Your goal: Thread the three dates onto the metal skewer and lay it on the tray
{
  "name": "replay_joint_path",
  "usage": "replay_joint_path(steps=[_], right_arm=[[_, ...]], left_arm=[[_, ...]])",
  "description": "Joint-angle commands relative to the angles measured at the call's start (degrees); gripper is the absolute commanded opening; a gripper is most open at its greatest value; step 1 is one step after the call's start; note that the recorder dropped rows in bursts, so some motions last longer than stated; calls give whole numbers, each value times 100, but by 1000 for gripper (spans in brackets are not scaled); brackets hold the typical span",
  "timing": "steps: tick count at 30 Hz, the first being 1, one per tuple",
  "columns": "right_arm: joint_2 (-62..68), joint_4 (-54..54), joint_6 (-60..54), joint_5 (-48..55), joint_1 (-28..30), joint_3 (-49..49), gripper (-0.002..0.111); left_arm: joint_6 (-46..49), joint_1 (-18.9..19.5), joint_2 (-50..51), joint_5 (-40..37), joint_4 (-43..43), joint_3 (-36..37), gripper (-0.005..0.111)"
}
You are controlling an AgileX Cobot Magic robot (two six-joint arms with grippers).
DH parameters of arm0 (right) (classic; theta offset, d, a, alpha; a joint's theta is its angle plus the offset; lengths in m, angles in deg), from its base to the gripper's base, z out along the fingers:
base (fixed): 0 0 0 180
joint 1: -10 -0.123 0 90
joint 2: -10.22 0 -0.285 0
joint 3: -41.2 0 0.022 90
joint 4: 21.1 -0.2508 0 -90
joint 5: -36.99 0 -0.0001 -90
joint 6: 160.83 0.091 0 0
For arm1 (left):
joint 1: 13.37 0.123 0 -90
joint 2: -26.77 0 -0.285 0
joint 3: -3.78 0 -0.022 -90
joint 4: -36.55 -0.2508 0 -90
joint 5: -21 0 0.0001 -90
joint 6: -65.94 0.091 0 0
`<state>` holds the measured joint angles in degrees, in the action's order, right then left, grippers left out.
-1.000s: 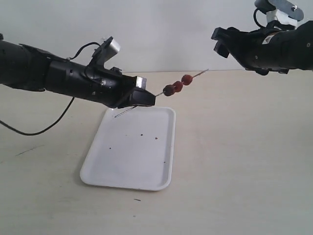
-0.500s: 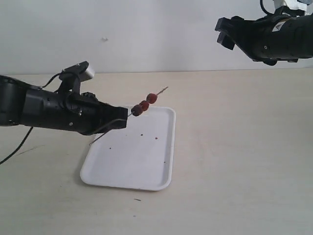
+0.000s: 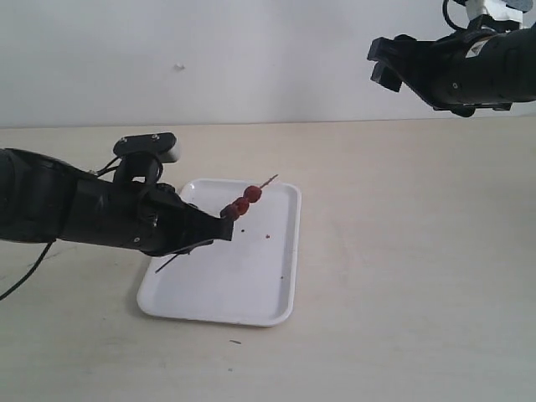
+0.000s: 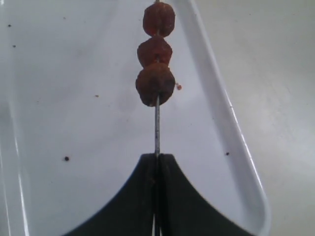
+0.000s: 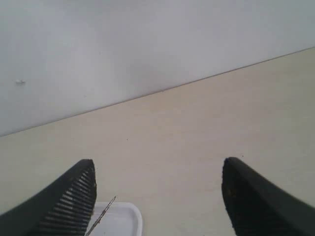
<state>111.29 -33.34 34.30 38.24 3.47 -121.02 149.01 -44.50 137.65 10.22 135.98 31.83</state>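
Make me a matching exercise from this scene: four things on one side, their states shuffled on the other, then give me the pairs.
Things:
1. dates
2. left gripper
3. right gripper
4. tray

States:
A. open, holding nothing
B. lying flat on the table
C. threaded on the metal skewer
D. shut on the metal skewer

Pairs: 1-C, 2-D, 3-A, 4-B

1. Left arm — stretched low and nearly level, reaching toward the middle.
2. Left gripper — jaws pressed together, pinching the metal skewer.
3. Right arm — held high, well apart from the left.
4. Right gripper — jaws spread wide, empty.
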Motion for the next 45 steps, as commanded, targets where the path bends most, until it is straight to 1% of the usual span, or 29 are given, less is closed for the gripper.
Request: replay_joint_path(steps=[1,6,14,16,17,18,23,27,31,32,35,36,39,43,45], right_arm=[[-44,65,-68,-67,27,15,69],[-44,65,-78,-93,27,15,69],[-44,65,-190,-126,27,15,69],[-44,65,-200,-126,27,15,69],[-44,65,-200,-126,27,15,69],[-44,65,-212,-126,27,15,69],[-44,65,-210,-126,27,15,69],[-44,78,-248,-126,27,15,69],[-44,78,-315,-126,27,15,69],[-44,78,-315,-126,27,15,69],[-44,78,-354,-126,27,15,69],[-44,78,-354,-126,27,15,69],[-44,78,-380,-126,27,15,69],[-44,78,-467,-77,27,15,69],[-44,78,-501,-21,15,15,68]], left_arm=[[49,-30,-47,88,51,157,0],[65,-30,-47,94,51,195,0],[65,-30,-47,-129,-120,195,0],[80,-30,-47,-194,-183,195,2],[80,-30,-47,-221,-207,195,5],[45,-30,-38,-259,-311,200,14],[-62,-30,-38,-241,-311,200,41],[-72,-30,-38,-241,-538,200,45],[-72,-30,-38,-241,-738,246,45],[-77,-30,-38,-241,-738,246,48],[-122,-30,-38,-132,-738,246,66],[-123,-30,-38,-77,-738,246,68],[-123,-30,-38,125,-727,246,69],[-123,-19,-114,135,-678,246,68],[-111,-10,-310,164,-646,246,60]])
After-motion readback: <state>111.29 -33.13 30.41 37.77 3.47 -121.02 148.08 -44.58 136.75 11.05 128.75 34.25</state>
